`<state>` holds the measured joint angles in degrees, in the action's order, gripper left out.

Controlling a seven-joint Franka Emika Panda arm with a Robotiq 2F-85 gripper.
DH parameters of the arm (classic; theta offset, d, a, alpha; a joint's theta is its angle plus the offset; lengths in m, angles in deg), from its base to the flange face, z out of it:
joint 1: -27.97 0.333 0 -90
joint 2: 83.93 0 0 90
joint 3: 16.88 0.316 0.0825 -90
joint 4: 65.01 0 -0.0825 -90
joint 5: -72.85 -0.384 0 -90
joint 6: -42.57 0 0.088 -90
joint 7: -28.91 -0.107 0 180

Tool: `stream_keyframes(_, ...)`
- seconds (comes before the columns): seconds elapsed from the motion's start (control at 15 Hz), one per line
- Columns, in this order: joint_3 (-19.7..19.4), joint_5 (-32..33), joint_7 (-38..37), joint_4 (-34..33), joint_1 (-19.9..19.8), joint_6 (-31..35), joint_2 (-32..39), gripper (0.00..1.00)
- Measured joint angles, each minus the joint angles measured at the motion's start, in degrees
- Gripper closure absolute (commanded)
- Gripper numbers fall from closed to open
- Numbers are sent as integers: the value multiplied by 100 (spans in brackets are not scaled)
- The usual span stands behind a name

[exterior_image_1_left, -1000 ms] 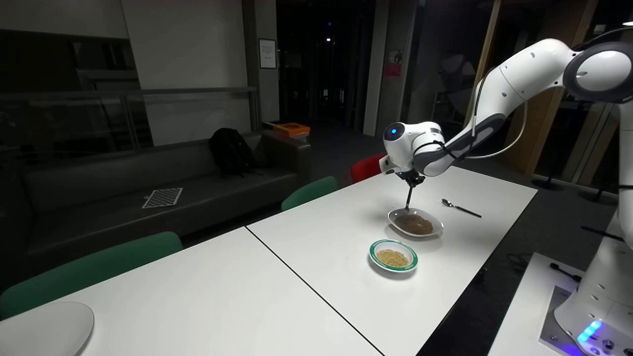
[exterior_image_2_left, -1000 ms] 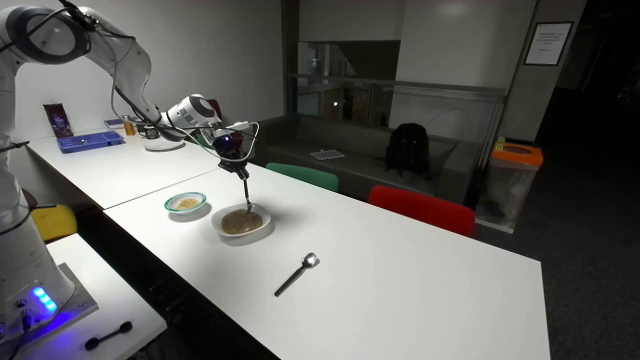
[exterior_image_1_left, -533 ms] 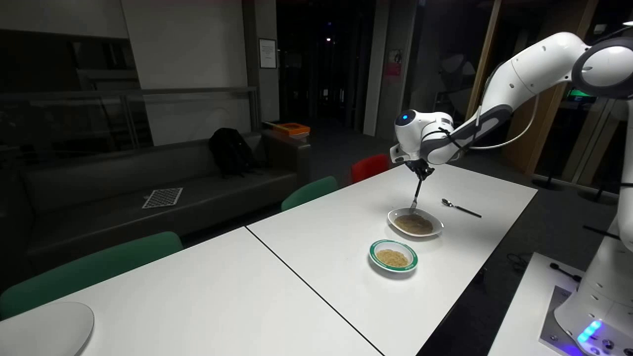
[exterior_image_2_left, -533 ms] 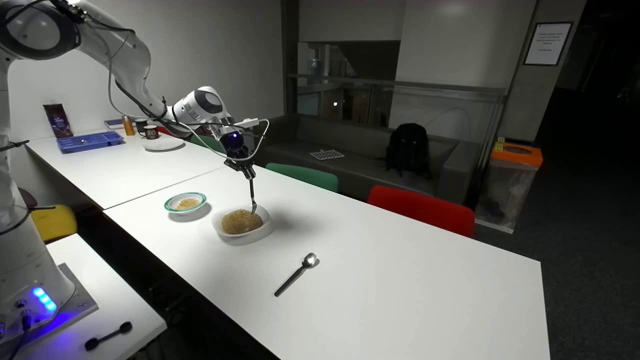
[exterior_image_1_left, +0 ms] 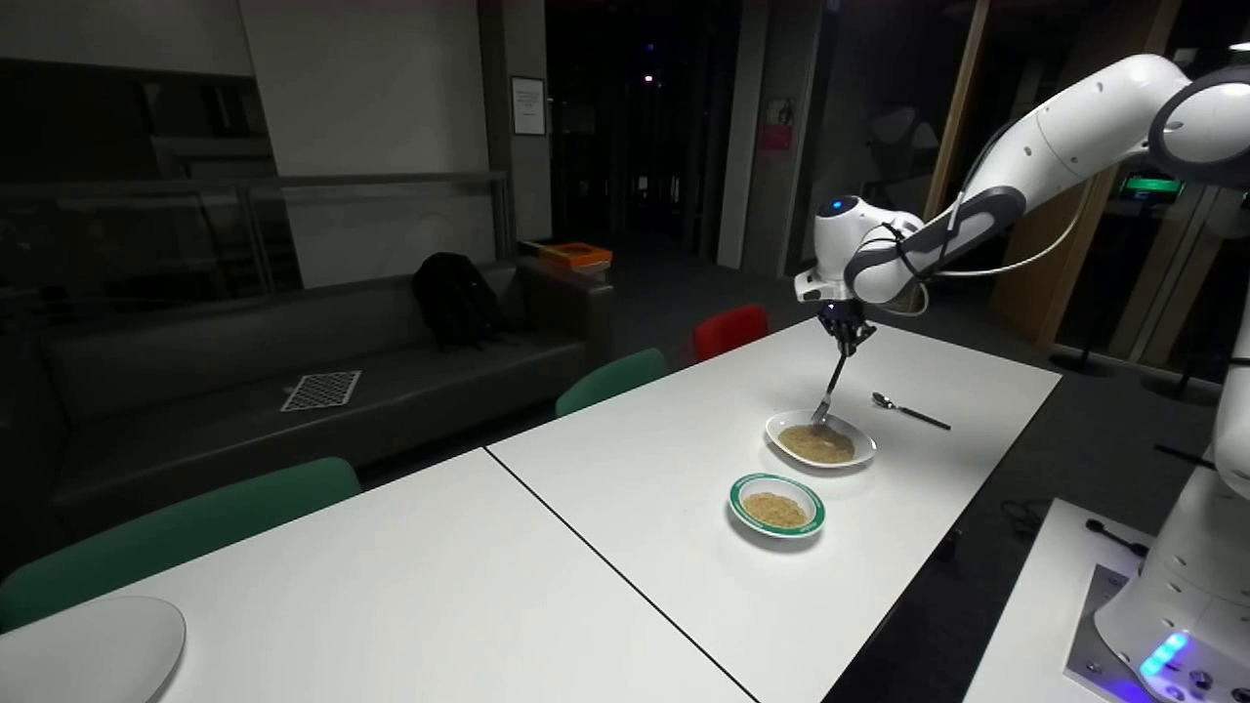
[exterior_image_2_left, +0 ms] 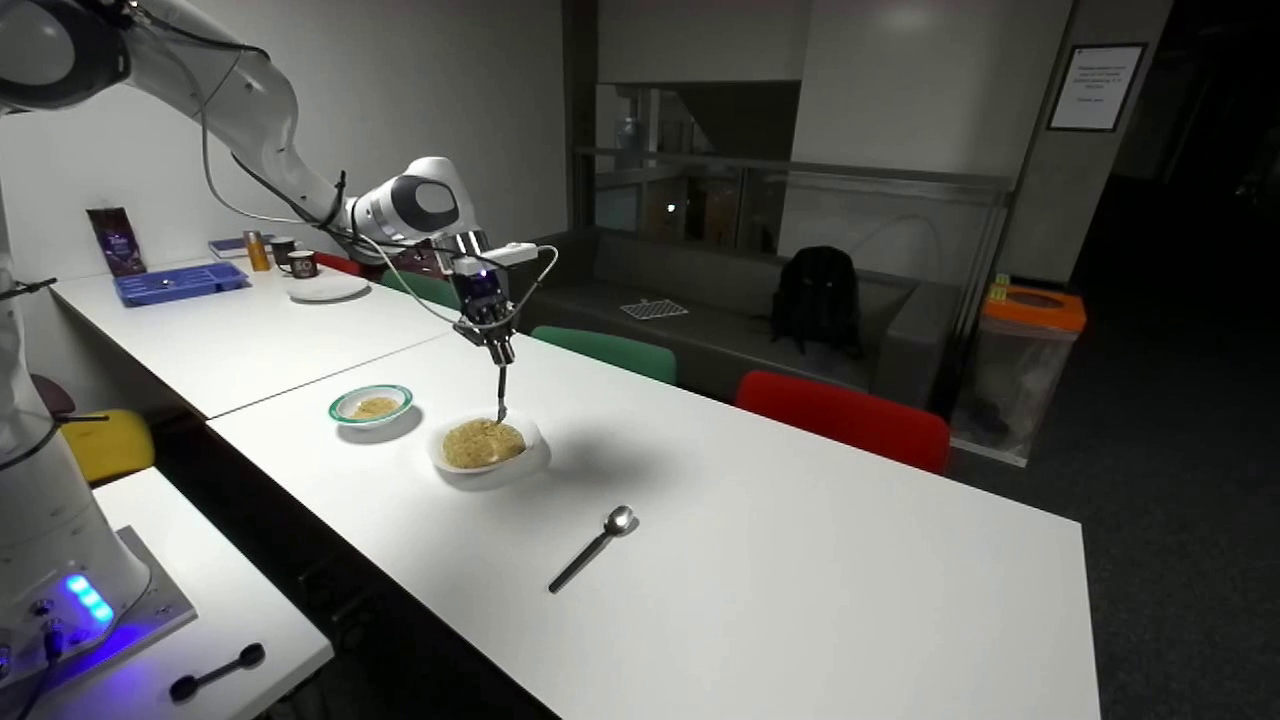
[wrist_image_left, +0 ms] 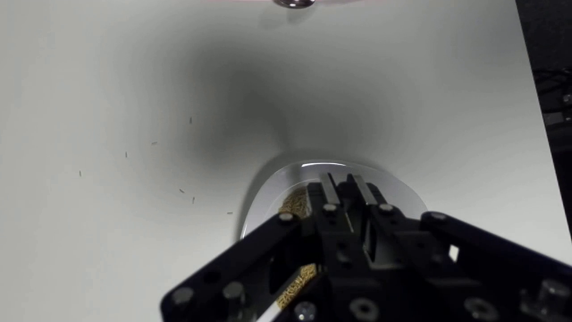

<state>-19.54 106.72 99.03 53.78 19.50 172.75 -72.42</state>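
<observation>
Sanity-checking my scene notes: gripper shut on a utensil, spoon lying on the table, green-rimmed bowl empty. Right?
Not quite: the green-rimmed bowl isn't empty. Both exterior views show yellowish grains in it. The rest stands: the gripper is shut on a utensil, and the spoon lies on the table.

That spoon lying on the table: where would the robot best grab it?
Probably the dark handle, at its middle, from above: the spoon lies flat, and the handle is straight and slim, so pinching across it should hold better than the rounded shiny end.
</observation>
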Motion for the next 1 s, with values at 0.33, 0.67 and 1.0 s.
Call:
stream_keyframes(0.33, -133, -819, 766, 146, -73, 181, -62, 97)
stream_keyframes(0.67, -244, -1626, 1555, 256, -212, 302, -62, 97)
stream_keyframes(1.0, -383, -2192, 2192, 288, -383, 304, -57, 97)
